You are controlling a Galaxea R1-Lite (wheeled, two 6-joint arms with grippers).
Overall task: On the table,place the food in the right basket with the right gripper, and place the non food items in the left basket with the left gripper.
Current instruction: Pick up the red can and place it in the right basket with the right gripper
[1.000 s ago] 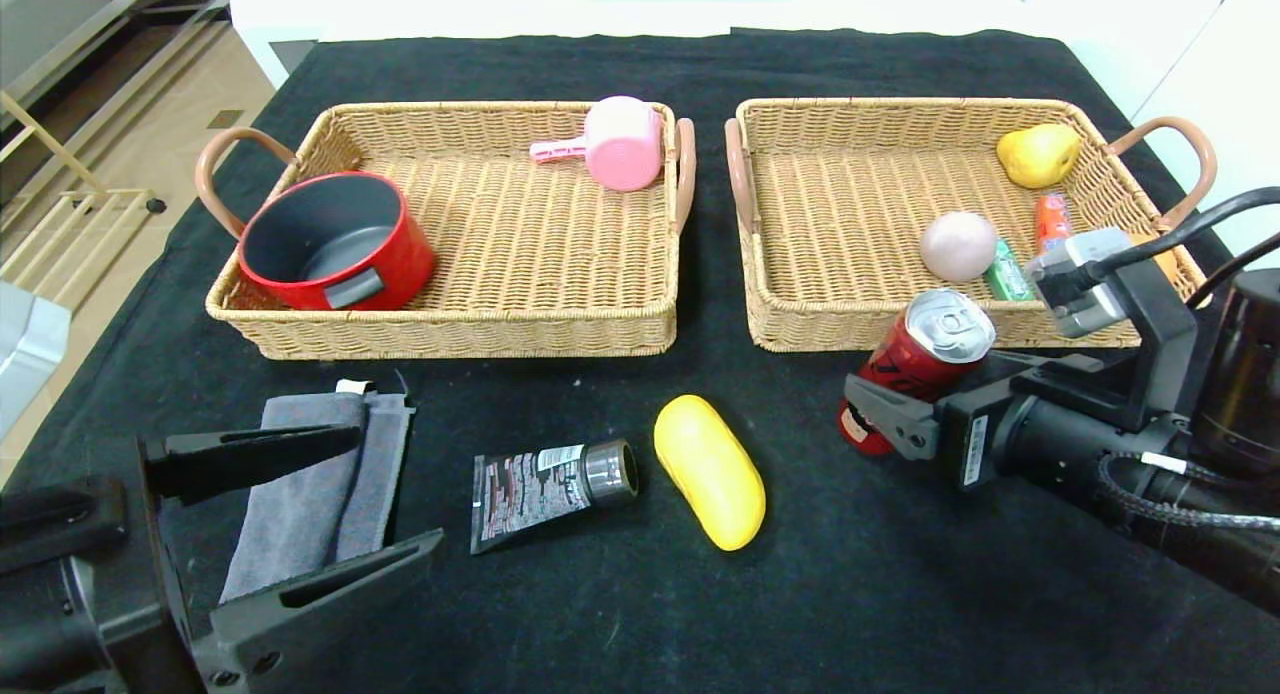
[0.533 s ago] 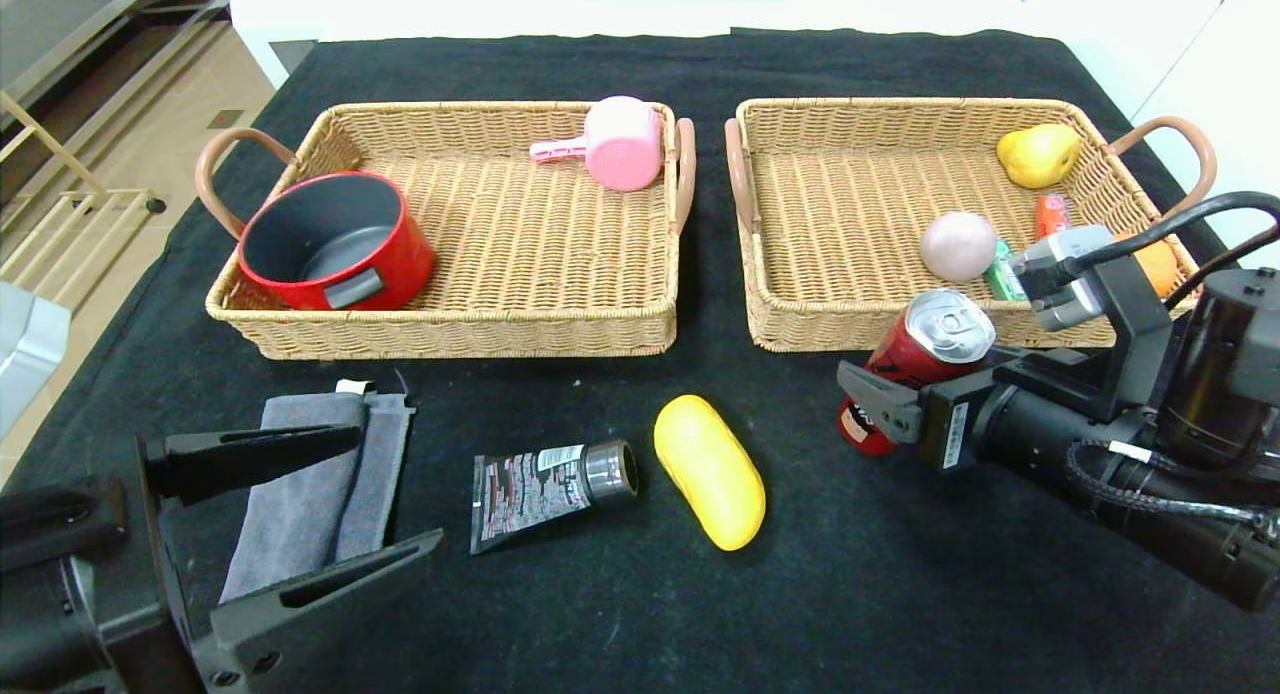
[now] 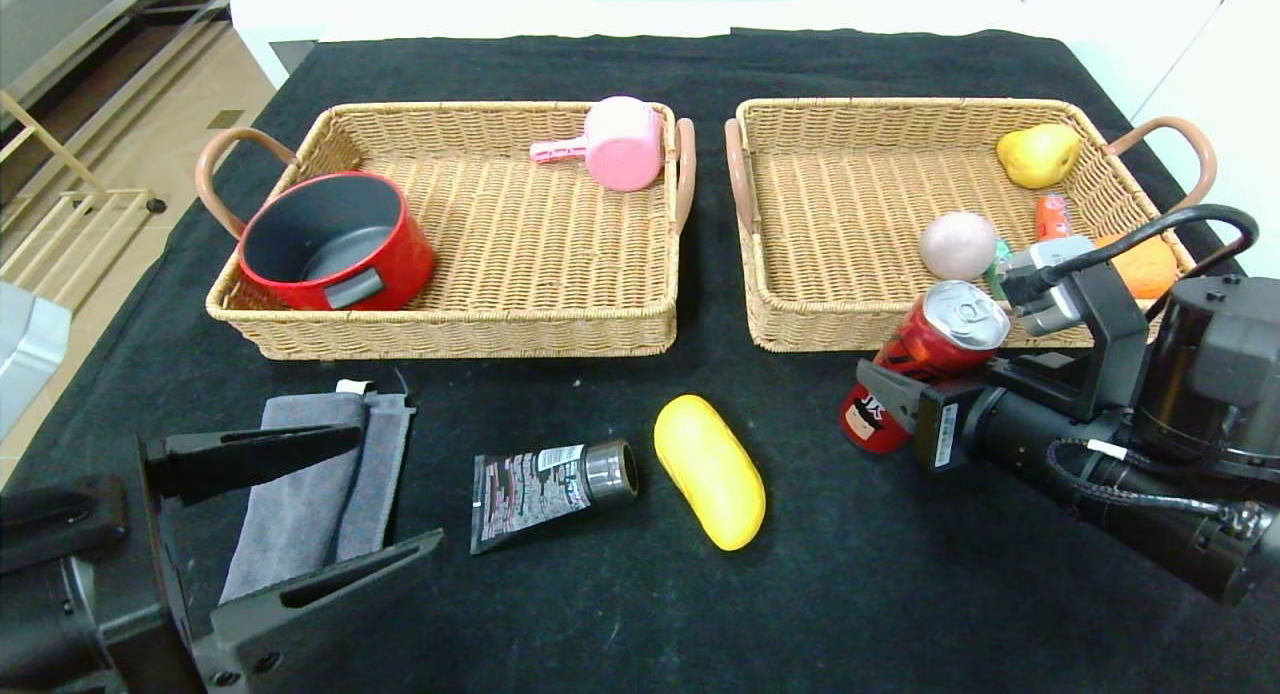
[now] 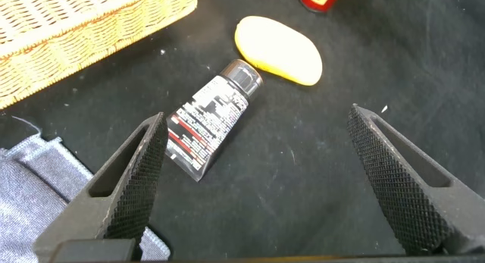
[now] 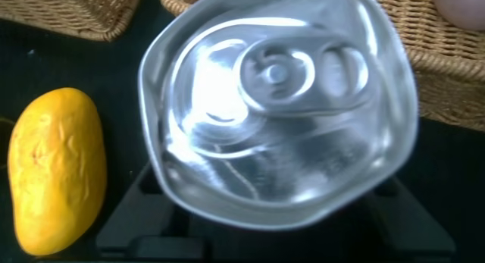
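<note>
My right gripper [image 3: 897, 402] is shut on a red drink can [image 3: 925, 359], still standing on the table at the front edge of the right basket [image 3: 800, 326]. The can's silver top fills the right wrist view [image 5: 276, 104]. A yellow mango [image 3: 709, 471] and a black-and-white tube [image 3: 550, 482] lie on the black table's front middle. A grey towel [image 3: 315, 474] lies front left. My left gripper [image 3: 395, 486] is open and empty, well above the table by the towel. The tube [image 4: 212, 115] and mango [image 4: 278, 51] lie beyond its fingers.
The left basket [image 3: 450, 329] holds a red pot [image 3: 335, 239] and a pink cup [image 3: 622, 142]. The right basket holds a pear [image 3: 1038, 154], a pale ball [image 3: 957, 245], an orange [image 3: 1135, 264] and small packets [image 3: 1048, 214].
My right arm has shifted a little to the left and down, and the can in it has shifted slightly. The left arm has not moved.
</note>
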